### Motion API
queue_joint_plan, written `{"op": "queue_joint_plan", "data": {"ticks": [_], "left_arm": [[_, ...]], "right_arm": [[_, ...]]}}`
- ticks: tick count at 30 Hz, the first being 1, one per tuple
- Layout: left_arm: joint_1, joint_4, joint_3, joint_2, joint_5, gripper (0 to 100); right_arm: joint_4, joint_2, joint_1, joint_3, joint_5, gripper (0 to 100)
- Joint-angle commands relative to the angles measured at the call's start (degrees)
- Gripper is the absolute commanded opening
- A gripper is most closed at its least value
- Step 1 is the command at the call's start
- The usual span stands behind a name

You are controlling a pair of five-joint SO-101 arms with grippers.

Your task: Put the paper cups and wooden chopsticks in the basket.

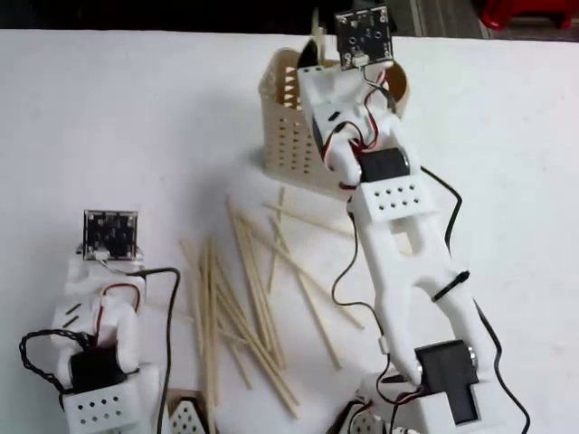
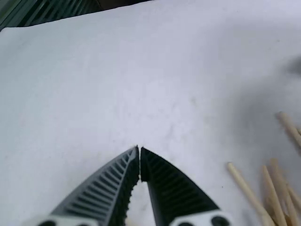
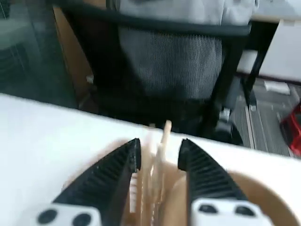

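Many wooden chopsticks (image 1: 253, 298) lie scattered on the white table between the two arms. The cream perforated basket (image 1: 289, 127) stands at the far side of the table. My right gripper (image 3: 159, 143) hangs over the basket, open, with a few upright chopsticks (image 3: 157, 165) between its fingers; I cannot tell whether the fingers touch them. One chopstick tip (image 1: 317, 32) pokes up above the basket's far edge. A tan curved rim (image 3: 263, 197) shows beside the right gripper. My left gripper (image 2: 139, 150) is shut and empty, low over bare table left of the pile, with chopstick ends (image 2: 263, 193) close by.
The right arm (image 1: 407, 271) stretches from the near edge across to the basket and covers much of it. The left arm (image 1: 99, 334) sits at the near left corner. The table's far edge (image 3: 56, 110) runs just behind the basket, with a chair beyond it.
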Motion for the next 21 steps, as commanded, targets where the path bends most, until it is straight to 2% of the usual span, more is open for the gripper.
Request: {"op": "queue_joint_plan", "data": {"ticks": [1,4,13,18,21], "left_arm": [[-0.4,-1.41,-0.53,-1.01,0.09,3],[-0.4,-1.49,-0.53,-1.01,0.09,3],[-0.57,0.97,-4.31,-1.01,0.09,3],[0.4,8.97,-13.8,-0.75,-2.46,5],[1.98,13.01,-18.2,-0.66,-5.01,6]], "right_arm": [[11.82,-9.01,-1.36,-1.67,0.09,8.0],[22.9,-16.13,-3.03,-1.41,0.09,1.9],[56.13,-26.59,-6.9,-1.32,0.0,1.8],[67.3,-26.86,-6.46,-1.05,0.0,1.8],[69.14,-27.21,-6.99,2.99,1.76,1.8]]}}
